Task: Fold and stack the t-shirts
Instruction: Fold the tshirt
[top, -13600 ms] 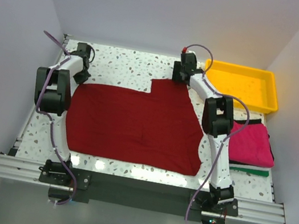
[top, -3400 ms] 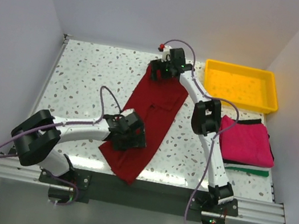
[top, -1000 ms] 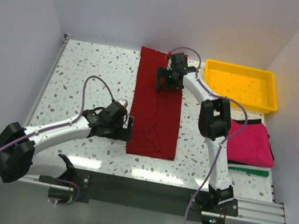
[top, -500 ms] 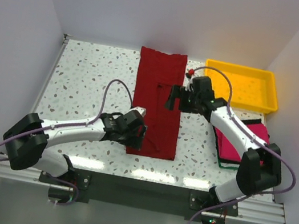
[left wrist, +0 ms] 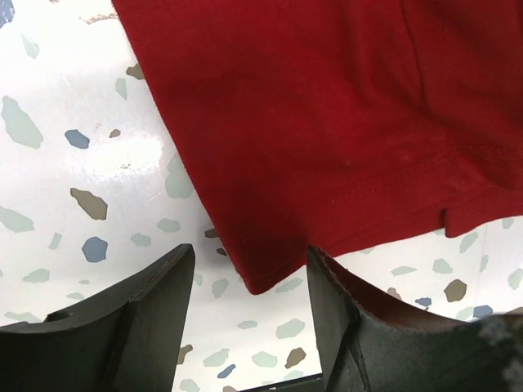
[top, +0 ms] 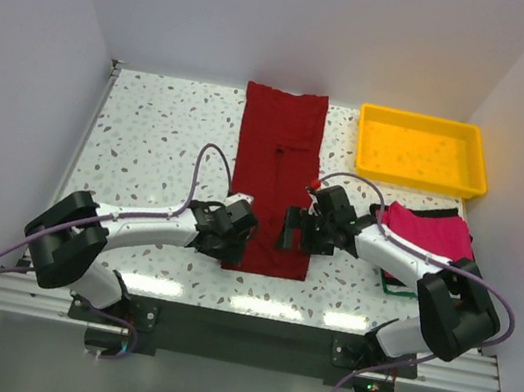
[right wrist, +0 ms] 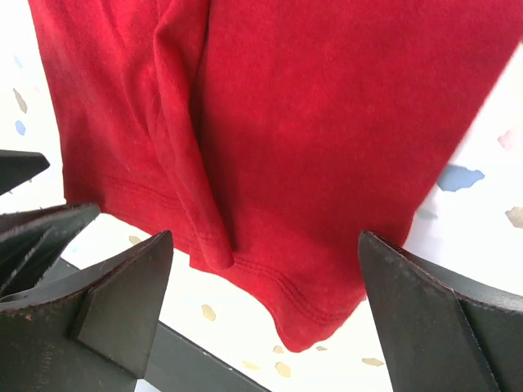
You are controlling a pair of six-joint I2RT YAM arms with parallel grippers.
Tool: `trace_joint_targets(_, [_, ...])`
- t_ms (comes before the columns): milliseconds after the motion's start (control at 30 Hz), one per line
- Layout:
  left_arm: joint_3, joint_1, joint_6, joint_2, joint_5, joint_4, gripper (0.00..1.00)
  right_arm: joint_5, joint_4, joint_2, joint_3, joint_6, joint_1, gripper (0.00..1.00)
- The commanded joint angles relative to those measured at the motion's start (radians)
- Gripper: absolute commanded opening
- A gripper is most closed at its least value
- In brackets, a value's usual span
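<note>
Down the middle of the table (top: 152, 126), from the far edge almost to the near edge: maroon t-shirt (top: 276, 173), already narrowed into a long strip. At its near left corner, left gripper (top: 233, 240), jaws apart and straddling the hem corner, with nothing pinched as yet in the wrist view. At its near right corner, right gripper (top: 293, 234), jaws spread wide over the hem, also with no grip. Placed so, most likely, to pinch both near corners at once and carry the hem toward the far edge for the next fold.

Near the right edge, set aside as the stack: magenta-pink t-shirt (top: 432, 241) on top, with slivers of black t-shirt (top: 442, 214) and green t-shirt (top: 391, 288) beneath. At the far right corner: yellow tray (top: 428, 119).

Hard to tell: the number of layers in the strip, though at least two, judging by a lengthwise ridge down the middle. Partly hidden under the right arm: the stack's left side. Cut off in both wrist views: the far part of the strip.
</note>
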Motion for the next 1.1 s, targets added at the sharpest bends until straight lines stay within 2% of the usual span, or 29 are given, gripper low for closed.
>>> trace_joint_targets(0, [0.022, -0.007, -0.018, 0.008, -0.024, -0.017, 0.61, 0.006, 0.034, -0.050, -0.026, 0.029, 0.001, 0.99])
trace_joint_targets(133, [0.005, -0.008, -0.011, 0.024, -0.002, -0.010, 0.56, -0.019, 0.060, -0.040, -0.055, 0.039, 0.001, 0.99])
trace_joint_targets(200, [0.001, -0.007, -0.011, 0.030, -0.004, -0.017, 0.49, -0.022, 0.063, -0.030, -0.060, 0.041, 0.003, 0.99])
trace_joint_targets(400, [-0.008, -0.007, -0.026, 0.036, -0.033, -0.056, 0.41, -0.003, 0.056, 0.016, -0.064, 0.035, 0.001, 0.99])
trace_joint_targets(533, [-0.025, -0.007, -0.043, 0.035, -0.054, -0.082, 0.29, 0.010, 0.047, 0.032, -0.064, 0.027, 0.001, 0.99])
trace_joint_targets(600, [-0.037, -0.007, -0.050, 0.024, -0.047, -0.088, 0.27, 0.018, 0.039, 0.036, -0.063, 0.026, 0.003, 0.99])
trace_joint_targets(700, [-0.057, -0.007, -0.066, 0.004, -0.051, -0.086, 0.19, 0.024, 0.036, 0.041, -0.066, 0.023, 0.001, 0.99])
trace_joint_targets(733, [-0.061, -0.007, -0.069, 0.002, -0.054, -0.085, 0.12, 0.023, 0.036, 0.041, -0.067, 0.023, 0.001, 0.99])
trace_joint_targets(800, [-0.064, -0.007, -0.075, -0.002, -0.047, -0.073, 0.07, 0.024, 0.030, 0.041, -0.066, 0.021, 0.001, 0.99])
trace_joint_targets(833, [-0.065, -0.007, -0.075, 0.001, -0.045, -0.065, 0.00, 0.026, 0.027, 0.041, -0.067, 0.021, 0.001, 0.99])
trace_joint_targets(1067, [-0.074, -0.005, -0.110, -0.007, -0.073, -0.089, 0.00, 0.050, 0.001, 0.033, -0.075, 0.012, 0.001, 0.99])
